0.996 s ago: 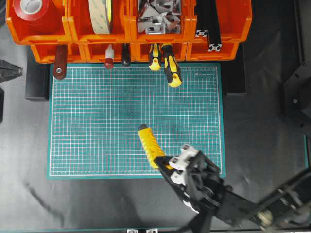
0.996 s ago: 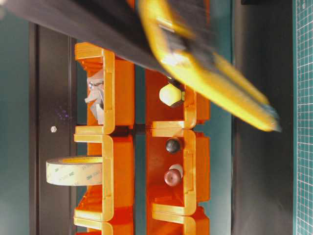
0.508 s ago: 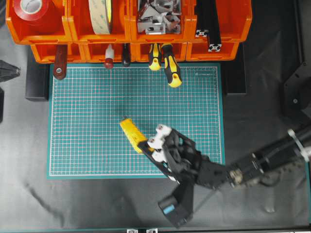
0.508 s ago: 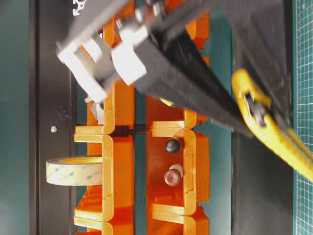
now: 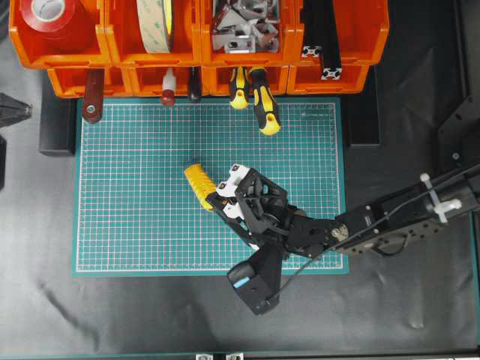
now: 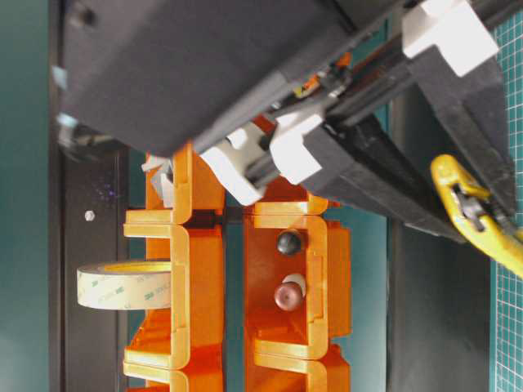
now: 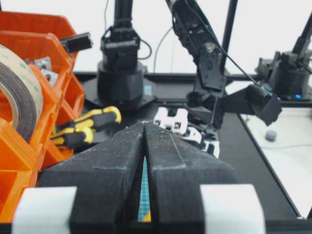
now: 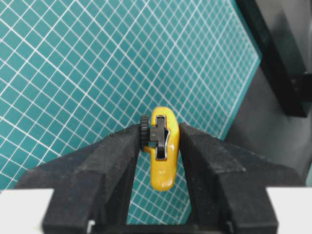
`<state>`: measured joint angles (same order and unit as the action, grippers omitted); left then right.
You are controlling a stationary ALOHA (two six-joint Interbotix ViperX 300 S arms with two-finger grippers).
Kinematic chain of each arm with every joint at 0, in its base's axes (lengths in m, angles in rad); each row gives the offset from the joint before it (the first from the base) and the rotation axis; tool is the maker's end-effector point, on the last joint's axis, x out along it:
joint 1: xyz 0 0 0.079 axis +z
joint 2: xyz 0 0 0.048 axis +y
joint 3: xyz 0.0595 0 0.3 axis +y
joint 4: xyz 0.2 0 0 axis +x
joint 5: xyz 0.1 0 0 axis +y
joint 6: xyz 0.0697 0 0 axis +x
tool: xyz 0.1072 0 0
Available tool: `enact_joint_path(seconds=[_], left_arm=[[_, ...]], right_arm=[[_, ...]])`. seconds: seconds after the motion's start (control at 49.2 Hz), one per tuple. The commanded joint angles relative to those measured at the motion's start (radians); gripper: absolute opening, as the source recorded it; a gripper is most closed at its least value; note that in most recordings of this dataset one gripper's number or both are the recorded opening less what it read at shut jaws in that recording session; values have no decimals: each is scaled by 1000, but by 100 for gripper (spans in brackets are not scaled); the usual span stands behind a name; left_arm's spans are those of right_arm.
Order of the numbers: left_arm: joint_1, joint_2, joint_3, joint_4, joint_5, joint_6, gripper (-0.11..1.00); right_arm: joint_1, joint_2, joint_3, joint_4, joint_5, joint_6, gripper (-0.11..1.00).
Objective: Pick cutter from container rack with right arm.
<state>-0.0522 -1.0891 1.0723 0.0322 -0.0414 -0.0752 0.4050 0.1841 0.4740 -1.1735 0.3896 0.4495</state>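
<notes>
The yellow cutter (image 8: 161,156) was pinched between the fingers of the right tool (image 5: 219,202) above the green cutting mat (image 5: 135,187), well clear of the orange container rack (image 5: 195,45). The left tool (image 7: 145,146) was pressed together, idle. Slippage was judged possible, since only one end was gripped.

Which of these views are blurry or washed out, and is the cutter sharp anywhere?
Table-level view: arm fills the top as a soft dark mass, cutter slightly soft. Left wrist view: background window blown out white, fingers close and grainy. Right wrist view: cutter crisp over the mat.
</notes>
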Motion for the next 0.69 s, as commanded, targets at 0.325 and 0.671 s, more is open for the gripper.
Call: enact_joint_path(seconds=[0.325,0.671], left_arm=[[0,5,-29,3,-14,-5,1],[-2,3,-29,3,-14,-5,1]], right_arm=[[-3,6,-5,51,-18,5,27],[-8,18,3,86,-32,8,27]])
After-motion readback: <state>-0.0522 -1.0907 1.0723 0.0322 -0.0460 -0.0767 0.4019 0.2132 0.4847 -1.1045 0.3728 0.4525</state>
